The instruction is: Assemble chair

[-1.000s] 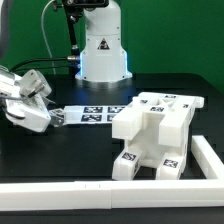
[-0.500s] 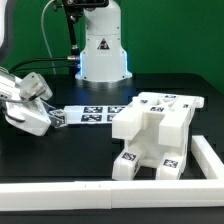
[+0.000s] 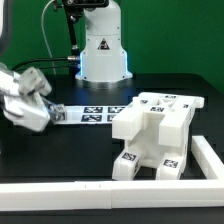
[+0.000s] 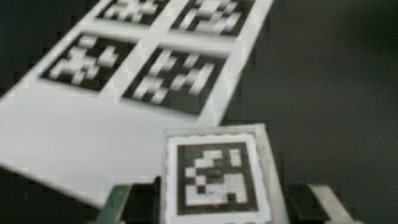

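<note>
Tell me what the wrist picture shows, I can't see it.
A small white block with a black-and-white tag sits between the gripper's two fingers. Beyond it, the marker board with four tags lies on the dark table.

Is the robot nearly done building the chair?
Partly. A big chunk of the chair already stands joined together. Right now the tool straddles a small tagged piece at the end of the marker board, and it is gripping it. That piece isn't on the chair yet.
</note>
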Controlling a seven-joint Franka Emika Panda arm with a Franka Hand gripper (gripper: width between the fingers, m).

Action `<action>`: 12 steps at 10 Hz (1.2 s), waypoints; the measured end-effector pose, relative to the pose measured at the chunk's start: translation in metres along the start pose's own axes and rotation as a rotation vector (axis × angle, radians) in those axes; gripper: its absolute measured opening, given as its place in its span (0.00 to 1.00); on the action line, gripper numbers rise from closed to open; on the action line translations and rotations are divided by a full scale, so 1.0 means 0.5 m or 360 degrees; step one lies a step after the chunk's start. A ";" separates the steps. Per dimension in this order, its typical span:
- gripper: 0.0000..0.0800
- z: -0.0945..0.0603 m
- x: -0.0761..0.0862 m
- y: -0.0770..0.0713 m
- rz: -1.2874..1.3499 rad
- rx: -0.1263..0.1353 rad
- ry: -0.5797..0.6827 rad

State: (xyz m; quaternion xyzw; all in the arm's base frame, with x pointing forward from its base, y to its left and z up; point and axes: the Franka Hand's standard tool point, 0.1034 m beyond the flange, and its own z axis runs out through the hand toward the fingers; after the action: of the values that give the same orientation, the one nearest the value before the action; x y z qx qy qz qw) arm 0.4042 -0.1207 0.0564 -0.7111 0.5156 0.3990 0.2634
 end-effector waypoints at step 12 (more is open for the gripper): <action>0.36 -0.023 -0.288 -0.343 -0.0662 -0.0074 0.1388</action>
State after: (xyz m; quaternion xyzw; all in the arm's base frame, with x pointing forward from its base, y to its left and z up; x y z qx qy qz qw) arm 0.5480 0.0020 0.1771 -0.9057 0.4158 0.0141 0.0809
